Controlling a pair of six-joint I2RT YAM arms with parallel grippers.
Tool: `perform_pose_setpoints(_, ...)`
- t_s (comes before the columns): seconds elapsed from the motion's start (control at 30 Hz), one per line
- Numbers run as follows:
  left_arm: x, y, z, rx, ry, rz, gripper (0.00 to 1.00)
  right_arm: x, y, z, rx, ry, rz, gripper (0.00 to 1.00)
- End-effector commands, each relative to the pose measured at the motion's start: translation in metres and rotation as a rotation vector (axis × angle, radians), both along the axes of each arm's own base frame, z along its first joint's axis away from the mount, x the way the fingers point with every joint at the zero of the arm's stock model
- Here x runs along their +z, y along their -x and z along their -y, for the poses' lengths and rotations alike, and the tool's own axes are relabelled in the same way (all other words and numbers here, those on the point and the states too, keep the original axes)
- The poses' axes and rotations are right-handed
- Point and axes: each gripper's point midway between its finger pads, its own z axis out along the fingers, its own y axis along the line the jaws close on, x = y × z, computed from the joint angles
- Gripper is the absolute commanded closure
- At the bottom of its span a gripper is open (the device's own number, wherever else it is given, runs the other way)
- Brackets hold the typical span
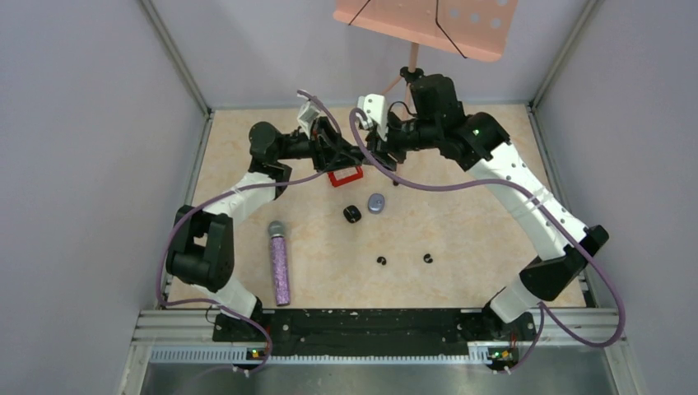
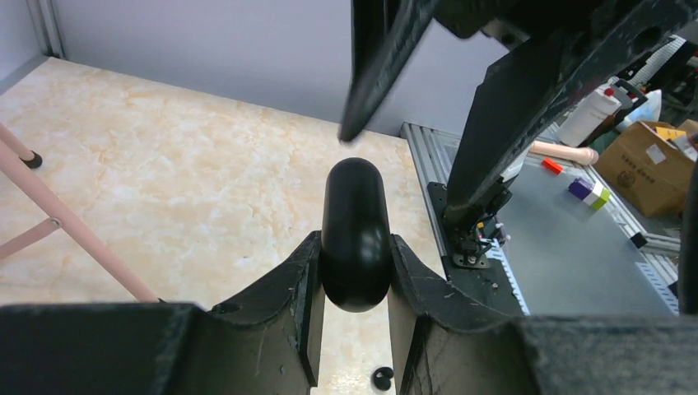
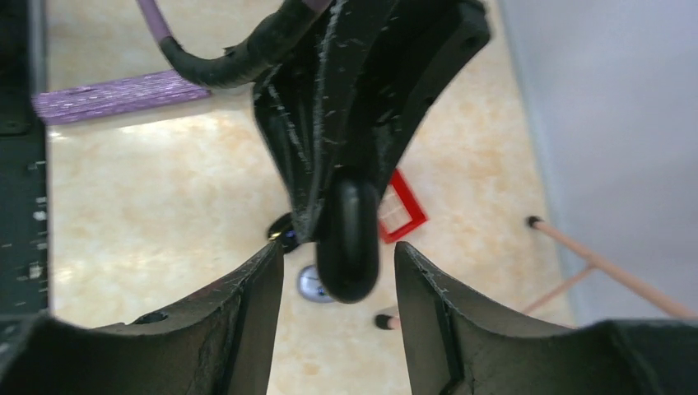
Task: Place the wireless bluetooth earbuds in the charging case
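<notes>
Top view, near → far. Mic (image 1: 280, 263) lies flat on table (image 1: 477, 239) at approx 8 o'clock from centre, head pointing to 12.

Black earbud (image 1: 381, 261) sits loose on the tabletop at 6 o'clock from centre. 2nd earbud (image 1: 427, 257) is at its 3 o'clock, apart from it and also loose.

Further in is a small black item (image 1: 352, 214), at 11 o'clock from the 1st earbud; too small to tell what it is. Grey oval case (image 1: 377, 203) is just beside it at 2 o'clock; can't tell if they touch. Red frame (image 1: 345, 176) lies flat at 12 o'clock from the black item, partly under the arms.

Above the frame the grippers meet tip to tip, off the table. L gripper (image 1: 349, 153) comes in from 9 o'clock, R gripper (image 1: 369, 148) from 3.

L wrist view: L jaws are narrow, clamped on black case (image 2: 355, 197), w/ a finger on each side and its rounded end poking out past the tips.

R wrist view: R jaws are wide, w/ a finger each side of the same case and a gap showing both sides, so no contact.

Pink stand (image 1: 428, 25) is farthest, at 12 o'clock by the back wall.
</notes>
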Motion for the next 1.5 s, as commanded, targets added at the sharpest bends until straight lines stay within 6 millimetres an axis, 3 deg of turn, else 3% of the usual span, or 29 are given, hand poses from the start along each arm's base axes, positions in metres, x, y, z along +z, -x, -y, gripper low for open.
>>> perform_pose_setpoints(0.0,0.022,0.015,-0.003,-0.016,0.032,0.198,1.0,-0.022,0.03,-0.002,0.053,0.035,-0.247,0.52)
perform_pose_setpoints(0.07,0.025,0.016,-0.003,-0.016,0.035,0.213,1.0,-0.026,0.029,-0.004,0.052,0.038,-0.259,0.55)
perform_pose_setpoints(0.3,0.027,0.024,-0.006,-0.039,0.028,0.264,1.0,-0.029,0.021,-0.004,0.028,0.044,-0.266,0.5)
perform_pose_setpoints(0.5,0.025,0.031,-0.006,-0.055,0.022,0.272,1.0,-0.019,-0.003,0.003,-0.05,0.012,-0.201,0.5)
perform_pose_setpoints(0.67,0.025,0.032,-0.005,-0.057,0.022,0.275,1.0,-0.019,0.003,0.001,-0.007,0.005,-0.254,0.64)
perform_pose_setpoints(0.8,0.023,0.032,-0.005,-0.056,0.019,0.268,1.0,-0.011,0.01,-0.004,0.03,-0.024,-0.272,0.68)
perform_pose_setpoints(0.9,0.022,0.029,-0.004,-0.044,0.018,0.243,1.0,-0.007,0.012,-0.006,0.047,-0.034,-0.272,0.8)
perform_pose_setpoints(0.97,0.02,0.025,-0.003,-0.027,0.018,0.217,0.89,-0.006,0.012,-0.006,0.05,-0.036,-0.269,0.87)
perform_pose_setpoints(1.07,0.016,0.02,-0.002,0.006,0.021,0.173,0.71,-0.006,0.01,-0.005,0.043,-0.031,-0.255,0.9)
perform_pose_setpoints(1.2,0.013,0.02,-0.002,0.01,0.02,0.152,0.68,-0.007,0.007,-0.004,0.038,-0.024,-0.24,0.9)
perform_pose_setpoints(1.3,0.013,0.02,-0.002,0.009,0.022,0.152,0.72,-0.009,0.006,-0.004,0.033,-0.019,-0.242,0.9)
perform_pose_setpoints(1.47,0.011,0.021,-0.002,0.001,0.017,0.15,0.56,-0.009,0.004,-0.004,0.032,-0.017,-0.238,0.89)
